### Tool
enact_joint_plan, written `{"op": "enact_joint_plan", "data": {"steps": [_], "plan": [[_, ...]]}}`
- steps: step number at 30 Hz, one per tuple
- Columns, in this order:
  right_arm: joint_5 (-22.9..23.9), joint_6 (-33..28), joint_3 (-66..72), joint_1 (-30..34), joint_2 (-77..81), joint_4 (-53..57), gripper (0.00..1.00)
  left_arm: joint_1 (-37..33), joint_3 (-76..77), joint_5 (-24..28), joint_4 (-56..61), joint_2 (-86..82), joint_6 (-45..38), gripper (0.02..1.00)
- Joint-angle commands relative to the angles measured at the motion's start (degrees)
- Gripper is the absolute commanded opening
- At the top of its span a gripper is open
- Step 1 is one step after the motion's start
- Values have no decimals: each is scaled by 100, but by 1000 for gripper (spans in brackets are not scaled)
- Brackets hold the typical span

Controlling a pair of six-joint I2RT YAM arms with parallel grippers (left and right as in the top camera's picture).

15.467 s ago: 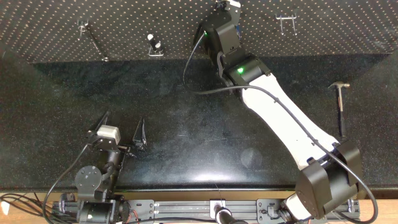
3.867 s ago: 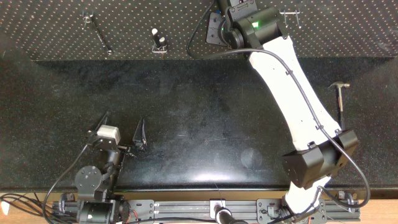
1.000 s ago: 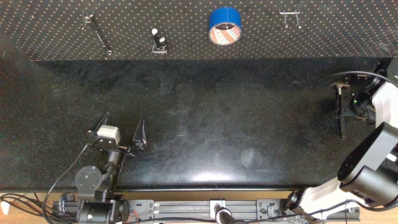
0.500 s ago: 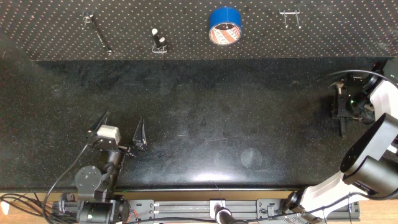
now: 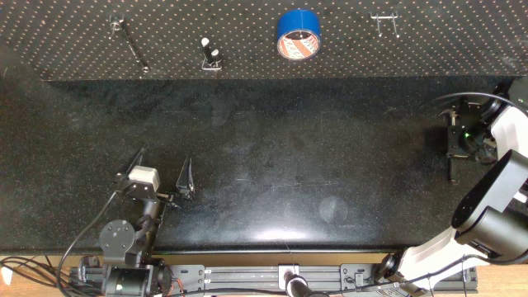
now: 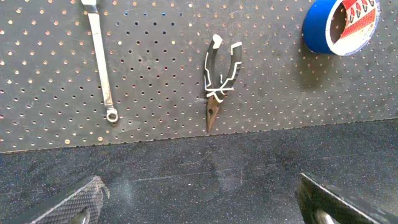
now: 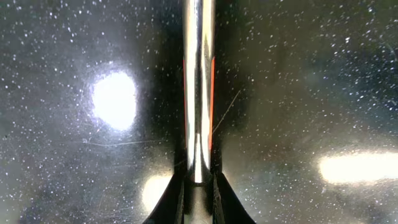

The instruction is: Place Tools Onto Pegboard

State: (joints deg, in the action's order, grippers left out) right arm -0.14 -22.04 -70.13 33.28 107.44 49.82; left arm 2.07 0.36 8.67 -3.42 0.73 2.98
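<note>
One pegboard (image 5: 247, 41) stood behind the black table (image 5: 289, 165), at whose right edge the hammer (image 7: 198, 74) lay flat, its shaft running between the right gripper (image 7: 198, 186) fingers, pinched close on both sides; left gripper (image 6: 202, 183) sat near its base, spread wide, holding nothing.

Right gripper (image 5: 453, 137): gone from pegboard (image 5: 462, 49) at top centre; now at right edge, clamped round hammer (image 5: 452, 170) shaft.
Blue tape (image 5: 298, 35): released, hangs on pegboard.

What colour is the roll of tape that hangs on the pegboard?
Blue. The roll of tape shows best in the left wrist view.
</note>
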Motion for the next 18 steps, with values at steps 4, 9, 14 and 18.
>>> {"op": "enact_joint_plan", "data": {"steps": [4, 9, 14, 18], "plan": [[-149, -116, -24, -249, -210, 57, 75, -17, -4, 118, -28, -55, -70, 996], [-1276, -92, -22, -595, -1342, 39, 75, -17, -4, 120, -26, -55, -70, 996], [-1561, -28, 221, -1012, -2439, -413, 77, -17, -4, 120, -28, -55, -70, 996], [-1561, 382, 1163, -1241, -3390, -1163, 75, -17, -4, 120, -28, -55, -70, 996]]}}
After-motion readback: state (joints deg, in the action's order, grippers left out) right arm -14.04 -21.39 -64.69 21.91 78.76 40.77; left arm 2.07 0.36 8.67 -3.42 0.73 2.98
